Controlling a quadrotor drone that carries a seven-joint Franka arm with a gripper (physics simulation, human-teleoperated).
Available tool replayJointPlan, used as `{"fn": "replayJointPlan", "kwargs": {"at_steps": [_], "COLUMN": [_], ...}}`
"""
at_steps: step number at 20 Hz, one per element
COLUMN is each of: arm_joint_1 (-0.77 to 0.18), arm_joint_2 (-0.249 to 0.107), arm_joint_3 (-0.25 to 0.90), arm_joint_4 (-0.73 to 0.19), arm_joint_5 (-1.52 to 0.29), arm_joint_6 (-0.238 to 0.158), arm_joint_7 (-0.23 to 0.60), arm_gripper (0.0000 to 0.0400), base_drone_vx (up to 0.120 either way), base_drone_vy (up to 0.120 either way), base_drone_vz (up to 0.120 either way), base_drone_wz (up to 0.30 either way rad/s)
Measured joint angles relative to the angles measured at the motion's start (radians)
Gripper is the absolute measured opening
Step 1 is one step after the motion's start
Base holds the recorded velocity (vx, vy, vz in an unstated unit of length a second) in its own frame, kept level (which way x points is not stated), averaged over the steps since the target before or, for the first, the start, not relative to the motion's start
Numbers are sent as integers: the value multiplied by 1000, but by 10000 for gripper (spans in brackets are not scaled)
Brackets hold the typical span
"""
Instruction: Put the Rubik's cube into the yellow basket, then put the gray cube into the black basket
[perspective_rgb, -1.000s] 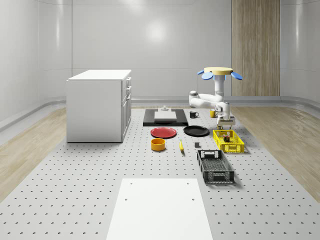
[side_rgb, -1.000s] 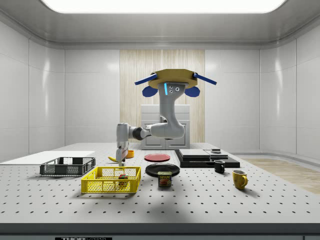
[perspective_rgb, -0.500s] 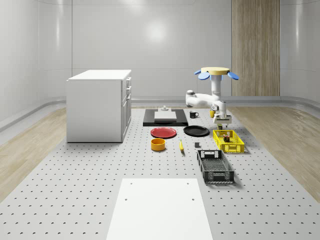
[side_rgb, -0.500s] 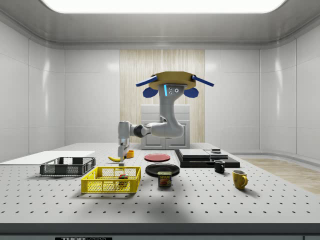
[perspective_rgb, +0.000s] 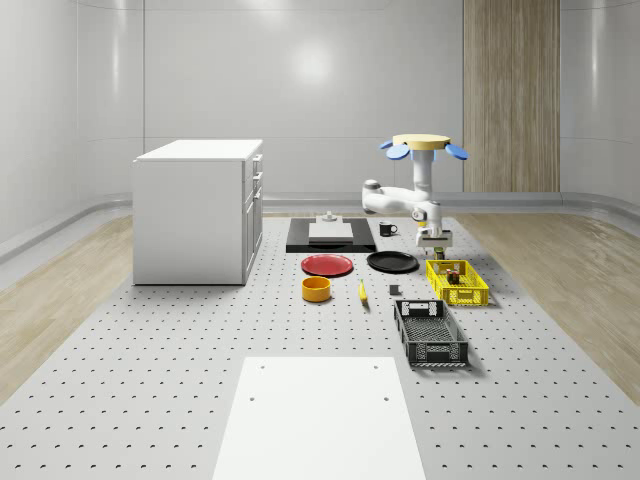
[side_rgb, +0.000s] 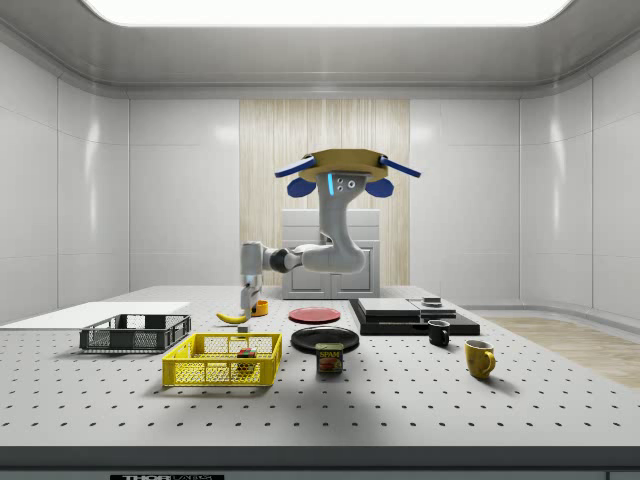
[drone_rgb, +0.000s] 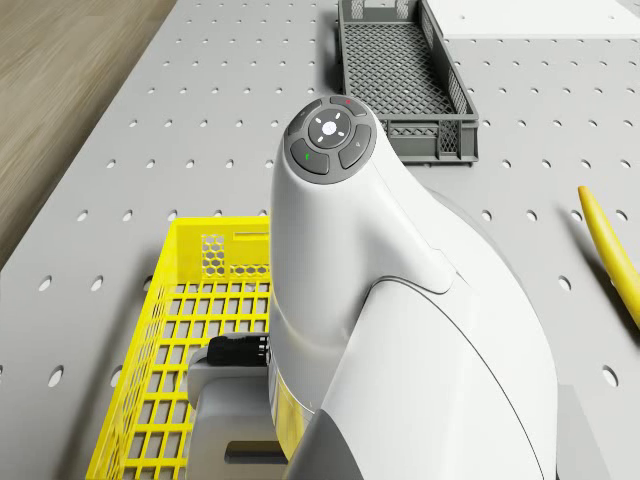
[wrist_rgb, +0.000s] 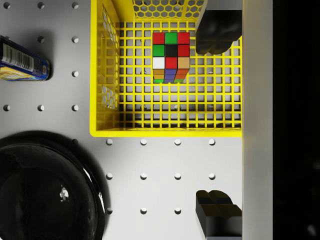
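White perforated counter (perspective_rgb: 150, 380) carries the yellow basket (wrist_rgb: 100, 127) with the Rubik's cube (wrist_rgb: 171, 56) already inside, so the hovering robot arm, its empty hand (wrist_rgb: 218, 120) spread above the basket's end, must next find the gray cube.

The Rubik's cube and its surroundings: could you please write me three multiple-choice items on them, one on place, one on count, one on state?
1. Where is the Rubik's cube?
A. in the yellow basket
B. on the red plate
C. in the black basket

2. How many mugs stand on the table?
A. none
B. two
C. five

3. How are the fingers?
A. shut on the cube
B. open, holding nothing
C. shut on a banana

Answers: 1 A, the wrist view shows it on the yellow mesh; 2 B, the side view shows a black mug and a yellow mug; 3 B, the fingers stand apart, the cube free.
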Motion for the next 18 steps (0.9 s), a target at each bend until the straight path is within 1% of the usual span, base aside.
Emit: {"fn": "replayJointPlan", "kwargs": {"at_steps": [7,18], "arm_joint_1": [0,0], "arm_joint_2": [-6,-14], "arm_joint_3": [1,2], "arm_joint_4": [0,0], "arm_joint_5": [3,6], "arm_joint_6": [6,12], "arm_joint_7": [0,0], "arm_gripper": [400,400], "base_drone_vx": [0,120], "base_drone_vy": [-120,-120], "base_drone_vz": [0,0], "base_drone_wz": [0,0]}}
